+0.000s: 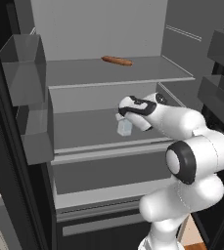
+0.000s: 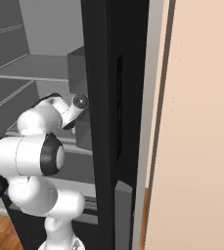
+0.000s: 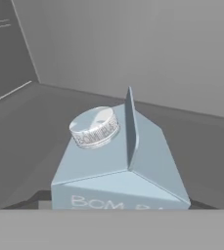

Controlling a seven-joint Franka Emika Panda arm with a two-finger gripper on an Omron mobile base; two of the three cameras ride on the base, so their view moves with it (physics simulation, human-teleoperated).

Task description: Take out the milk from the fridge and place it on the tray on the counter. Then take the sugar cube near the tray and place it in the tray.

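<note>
Claw [image 1: 123,117] over milk [image 1: 123,128] (middle shelf)

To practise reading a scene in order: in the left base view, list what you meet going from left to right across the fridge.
Translucent door bins → sausage → milk → white arm.

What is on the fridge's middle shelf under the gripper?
The milk stands upright on the middle shelf of the fridge, its round cap visible in the hand view. The gripper covers its top from the left base view.
</note>
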